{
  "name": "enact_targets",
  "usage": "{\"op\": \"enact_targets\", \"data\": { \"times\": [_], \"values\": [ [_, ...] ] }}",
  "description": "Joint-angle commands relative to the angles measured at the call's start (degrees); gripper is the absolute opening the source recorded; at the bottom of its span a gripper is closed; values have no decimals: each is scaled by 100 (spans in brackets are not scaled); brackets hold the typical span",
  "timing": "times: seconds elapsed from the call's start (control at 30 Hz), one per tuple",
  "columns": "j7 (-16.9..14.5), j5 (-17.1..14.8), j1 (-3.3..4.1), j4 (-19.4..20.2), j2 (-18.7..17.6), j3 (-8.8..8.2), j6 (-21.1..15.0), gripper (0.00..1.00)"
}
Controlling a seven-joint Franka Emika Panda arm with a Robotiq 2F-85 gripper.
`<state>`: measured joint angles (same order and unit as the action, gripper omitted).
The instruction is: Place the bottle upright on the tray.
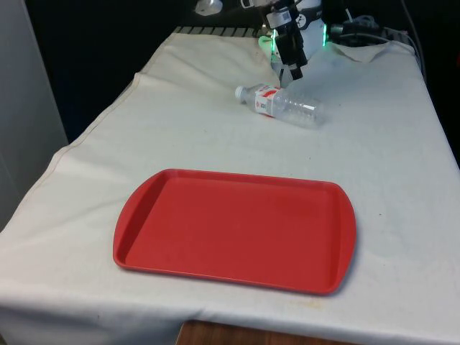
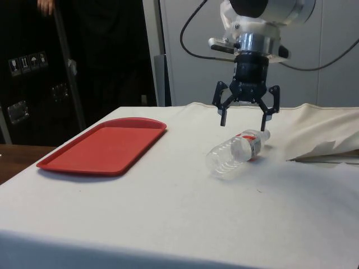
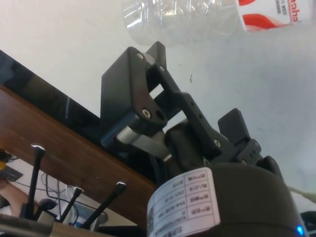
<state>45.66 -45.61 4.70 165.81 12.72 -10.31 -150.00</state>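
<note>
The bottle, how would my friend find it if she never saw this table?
Start at the big flat red plastic tray on the white cloth. Look past it toward the black gripper hanging open above the table. Just under it lies the clear plastic bottle on its side, with a red-and-white label and white cap.

Worktop [image 1: 215,136]: bare cloth between bottle [image 1: 282,103] and tray [image 1: 237,230], the two well apart. Tray bed bare. Air above the bottle taken by spread fingers [image 2: 224,116].

Dark cabinets [image 2: 33,73] behind clothed table [image 2: 185,207]
</note>
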Motion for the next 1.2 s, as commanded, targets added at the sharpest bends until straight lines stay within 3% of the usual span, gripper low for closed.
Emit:
{"op": "enact_targets", "data": {
  "times": [0.0,0.03,0.2,0.23,0.27,0.37,0.43,0.57,0.67,0.7,0.97,1.0,1.03,1.17],
  "values": [
    [0,-29,0,0,-17,-6,0,100],
    [-52,-183,29,-6,-6,-23,-69,100],
    [-46,-327,23,-17,-86,-23,-74,100],
    [6,-195,-6,-6,-103,-6,-11,100],
    [-46,-350,23,-17,-97,-23,-74,100],
    [-40,-430,17,-23,-143,-29,-74,100],
    [11,-321,-6,-17,-178,-11,-17,100],
    [-34,-556,11,-40,-189,-29,-57,100],
    [-34,-613,11,-40,-172,-34,-40,100],
    [11,-498,-6,-46,-235,-17,-11,100],
    [-160,-945,17,-63,-109,-46,69,100],
    [-74,-791,-6,-69,-206,-17,46,100],
    [-189,-991,17,-69,-109,-46,74,100],
    [-286,-1209,11,-80,-115,-40,97,100]
  ]
}}
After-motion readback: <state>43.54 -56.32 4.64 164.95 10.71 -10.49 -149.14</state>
